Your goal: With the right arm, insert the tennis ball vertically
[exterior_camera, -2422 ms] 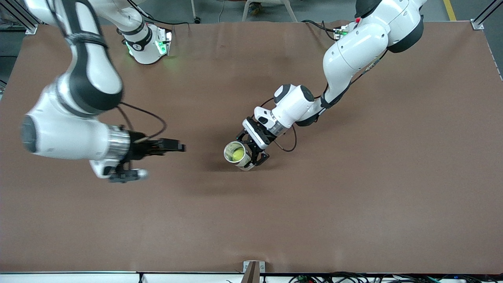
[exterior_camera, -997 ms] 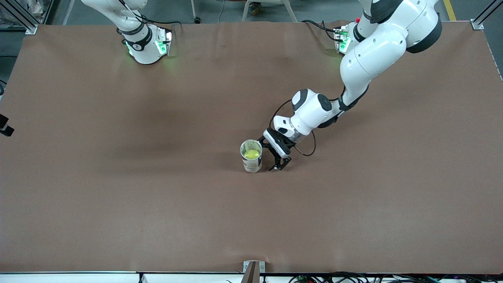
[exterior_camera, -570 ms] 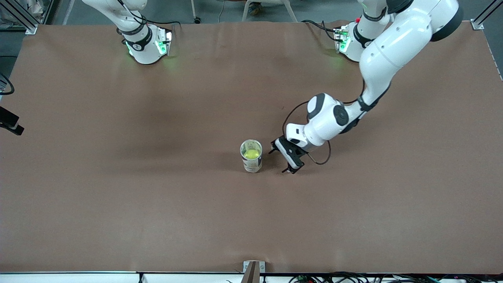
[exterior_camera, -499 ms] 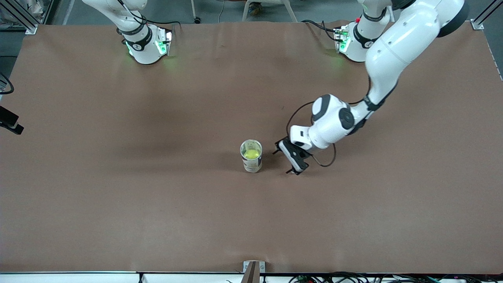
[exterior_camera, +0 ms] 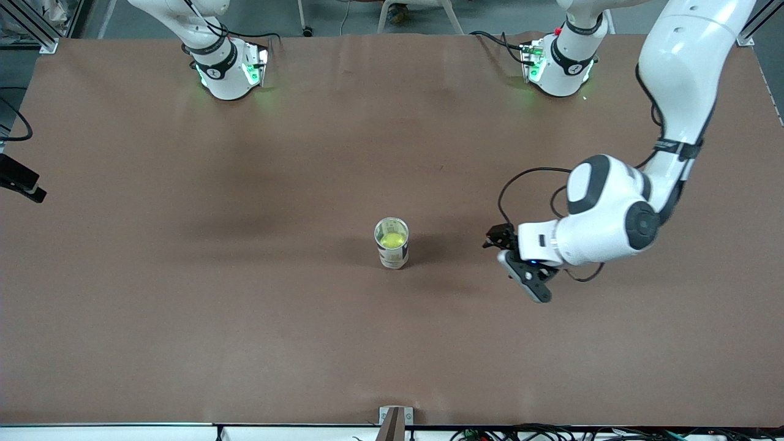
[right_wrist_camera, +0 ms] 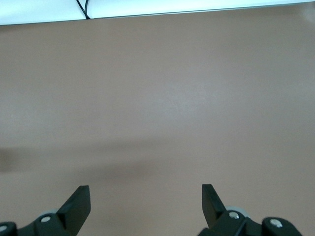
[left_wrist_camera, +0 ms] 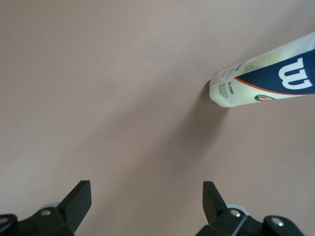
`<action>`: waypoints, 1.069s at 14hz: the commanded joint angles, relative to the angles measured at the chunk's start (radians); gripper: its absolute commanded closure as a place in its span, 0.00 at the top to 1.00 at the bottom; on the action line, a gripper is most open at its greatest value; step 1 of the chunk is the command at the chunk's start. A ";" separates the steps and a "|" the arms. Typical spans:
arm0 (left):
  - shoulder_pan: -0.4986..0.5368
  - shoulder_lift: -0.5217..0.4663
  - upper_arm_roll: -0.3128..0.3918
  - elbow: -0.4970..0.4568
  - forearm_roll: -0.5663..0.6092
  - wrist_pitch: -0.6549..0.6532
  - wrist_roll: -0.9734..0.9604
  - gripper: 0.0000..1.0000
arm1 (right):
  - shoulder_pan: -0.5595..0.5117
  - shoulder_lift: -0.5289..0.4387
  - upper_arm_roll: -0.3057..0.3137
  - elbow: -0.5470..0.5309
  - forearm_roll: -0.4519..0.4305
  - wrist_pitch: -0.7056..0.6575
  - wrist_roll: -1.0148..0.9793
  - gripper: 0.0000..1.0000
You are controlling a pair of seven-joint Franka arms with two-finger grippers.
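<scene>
Since a second ago the left hand (exterior_camera: pixel 517 269) has pulled away from the tennis ball can (exterior_camera: pixel 392 243) and now hangs over bare counter (exterior_camera: pixel 245 318) toward the left arm's end, well apart from the can. Its fingers (left_wrist_camera: pixel 78 201) are spread wide and hold nothing. The can stands upright near the middle of the counter, mouth up, with the yellow-green tennis ball (exterior_camera: pixel 392 240) inside it — the left wrist view shows the can's blue-and-white side. The right hand (right_wrist_camera: pixel 145 206) is at the front view's left edge over bare counter, jaws fully apart and empty — that arm waits.
</scene>
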 commanded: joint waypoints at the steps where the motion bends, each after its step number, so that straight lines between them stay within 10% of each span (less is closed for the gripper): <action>1: -0.022 -0.020 0.036 0.138 0.018 -0.224 -0.169 1.00 | -0.004 -0.051 0.001 -0.064 -0.015 0.015 0.008 1.00; 11: 0.027 -0.357 0.090 0.170 0.284 -0.497 -0.529 1.00 | 0.000 -0.073 0.003 -0.107 -0.015 0.029 0.008 1.00; 15: -0.080 -0.541 0.325 0.057 0.272 -0.532 -0.495 1.00 | 0.002 -0.073 0.006 -0.092 -0.015 0.027 0.008 1.00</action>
